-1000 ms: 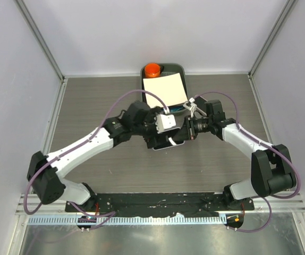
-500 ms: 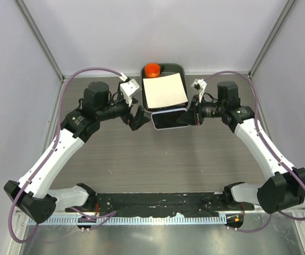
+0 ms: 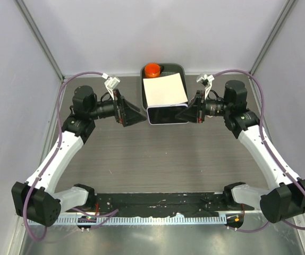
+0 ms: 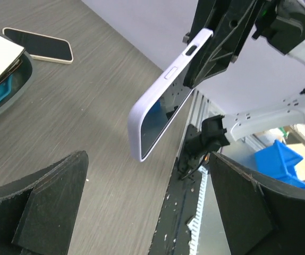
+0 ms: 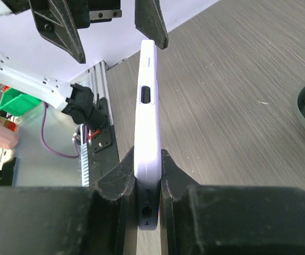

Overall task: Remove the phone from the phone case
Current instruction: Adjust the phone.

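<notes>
The right claw (image 3: 188,113) is clamped tight on the short end of the phone case (image 4: 166,95), one finger on each flat face, and it holds the case up off the table (image 3: 158,159). The case is lilac. From overhead it hangs just in front of the tray (image 3: 175,68), near the middle of the far side, with its free end pointing left.

From the left wrist view the case is tilted, side buttons up along its pale edge and a dark glossy face turned down and towards the camera. Whether anything sits inside it, I cannot tell.

Over on the left, the left claw (image 3: 137,114) is spread wide and grips nothing. Its fingertips point right at the free end of the case. There is a gap between them, so no contact.

A phone (image 4: 38,45) lies flat on the table just beside the tray, dark screen up, with a pale rim. Only the left wrist view shows it.

In the tray there is a white sheet (image 3: 166,90) and, at its far left corner, a round orange thing (image 3: 152,69).
</notes>
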Controlling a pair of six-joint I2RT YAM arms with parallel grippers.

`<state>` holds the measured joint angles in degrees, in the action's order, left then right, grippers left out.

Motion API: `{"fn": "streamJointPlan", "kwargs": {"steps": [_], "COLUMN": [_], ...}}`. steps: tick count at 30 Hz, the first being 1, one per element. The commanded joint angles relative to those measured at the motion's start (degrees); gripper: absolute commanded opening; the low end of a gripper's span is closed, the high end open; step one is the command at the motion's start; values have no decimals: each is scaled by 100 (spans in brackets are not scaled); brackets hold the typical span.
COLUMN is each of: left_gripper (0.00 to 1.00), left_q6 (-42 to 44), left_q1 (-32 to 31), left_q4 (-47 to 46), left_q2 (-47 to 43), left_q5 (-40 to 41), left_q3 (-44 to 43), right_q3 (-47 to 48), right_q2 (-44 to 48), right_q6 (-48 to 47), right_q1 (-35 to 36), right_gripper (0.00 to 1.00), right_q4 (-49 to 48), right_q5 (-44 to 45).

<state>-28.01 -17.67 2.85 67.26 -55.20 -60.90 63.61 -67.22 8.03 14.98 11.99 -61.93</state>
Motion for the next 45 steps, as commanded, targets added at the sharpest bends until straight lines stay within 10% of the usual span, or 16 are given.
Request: {"fn": "streamJointPlan", "kwargs": {"steps": [1,7,15,23,30,45], "left_gripper": [100,100,100,100,100,100], "left_q6": [-495,788,-1363,-1074,-3086,-697], "left_q1": [9,220,844,897,1046,370], "left_q4": [-130,2421,-257,478,-2101,-567], "left_q2": [-276,471,419,366,1095,-240], "left_q5": [569,493,-220,906,-1623,193], "left_q3": [-253,-1792,-599,-633,-431,123], "right_q3": [264,512,371,283,371,-51], "right_q2": [87,25,297,359,201,-352], "right_q6": [770,471,199,-21,-179,1596], "right_q1": [-4,-4,-4,-4,-4,84], "right_gripper": [1,1,1,1,1,1], "right_q4": [-1129,-724,-505,-391,-329,-2314], "right_q5": [-302,-91,111,217,190,-170]}}
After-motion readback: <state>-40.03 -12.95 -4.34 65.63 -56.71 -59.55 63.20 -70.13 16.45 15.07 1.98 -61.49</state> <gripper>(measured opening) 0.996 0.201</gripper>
